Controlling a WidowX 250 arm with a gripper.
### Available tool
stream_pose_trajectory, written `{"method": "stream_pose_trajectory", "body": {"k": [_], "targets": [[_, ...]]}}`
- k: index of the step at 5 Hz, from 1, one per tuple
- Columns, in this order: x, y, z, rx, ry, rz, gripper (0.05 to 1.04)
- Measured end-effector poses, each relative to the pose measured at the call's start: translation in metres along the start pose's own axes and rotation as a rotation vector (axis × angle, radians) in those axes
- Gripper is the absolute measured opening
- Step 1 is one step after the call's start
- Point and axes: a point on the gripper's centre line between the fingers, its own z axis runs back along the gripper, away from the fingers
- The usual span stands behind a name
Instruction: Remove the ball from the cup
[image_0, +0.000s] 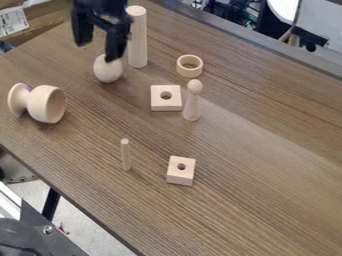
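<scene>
Farthest left on the bench (267, 150), between its upper-left and lower-left edges, a wooden cup (45, 103) lay on its side. Its narrow foot pointed left and its wide bowl was turned to the right.

Next came the black tool (98, 49), hanging down over the bench near the upper-left edge. It was released, its two fingers spread with a gap between them.

The pale wooden ball (108, 71) was out of the cup, to the right of it and well apart, on the bench near the upper-left edge. The tip of the tool's right-hand finger in the picture overlapped the top of the ball, though whether they touched could not be told.

A thin peg (125, 156) stood upright nearer the lower-left edge. A tall cylinder (137, 40) stood just beside the ball, toward the top corner of the bench. Farther right was a flat square block (158, 103) with a round hole, and nearer the lower-left edge sat a smaller holed block (180, 176). A ring (190, 72) lay toward the upper-right edge, and below it a round-headed peg (192, 102) stood upright just beside the square block.
</scene>
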Motion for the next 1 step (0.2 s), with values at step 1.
{"method": "stream_pose_trajectory", "body": {"k": [1], "targets": [[-0.0128, -0.0009, 0.0235, 0.008, -0.014, 0.016, 1.000]]}}
